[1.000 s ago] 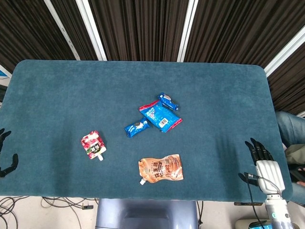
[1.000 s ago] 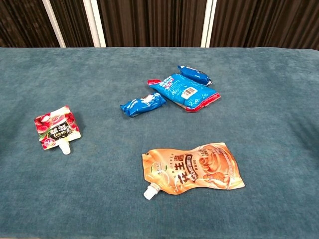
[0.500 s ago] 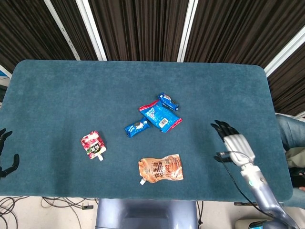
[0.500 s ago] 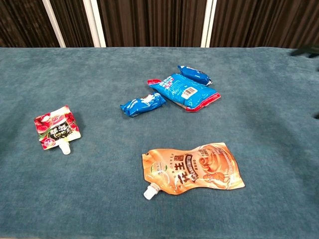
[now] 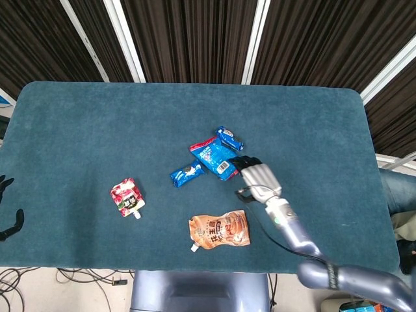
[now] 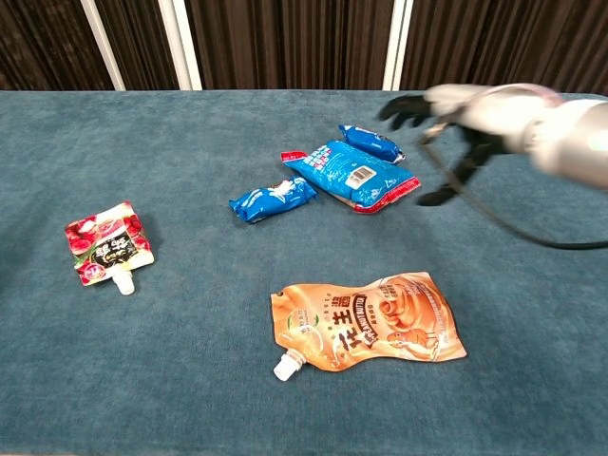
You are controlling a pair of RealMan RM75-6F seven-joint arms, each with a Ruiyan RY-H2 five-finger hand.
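Note:
My right hand (image 5: 257, 177) (image 6: 454, 112) hovers with fingers spread and nothing in it, just right of the large blue packet (image 5: 218, 158) (image 6: 350, 174). It looks blurred in the chest view. One small blue packet (image 5: 229, 138) (image 6: 370, 142) lies against the far side of the large packet, and another small blue packet (image 5: 187, 173) (image 6: 272, 199) lies to its left. An orange spouted pouch (image 5: 221, 230) (image 6: 370, 323) lies near the front edge. A red spouted pouch (image 5: 127, 197) (image 6: 106, 242) lies to the left. My left hand (image 5: 6, 214) hovers over the table's left end, fingers apart, holding nothing.
The teal cloth-covered table (image 5: 78, 123) (image 6: 142, 380) carries only these packets. Dark slatted panels with white strips (image 5: 195, 39) run behind its far edge. Cables (image 5: 39, 279) lie on the floor below the front edge.
My right hand has swung from the table's front right corner leftward and inward to beside the blue packets. The left hand and all packets have stayed put.

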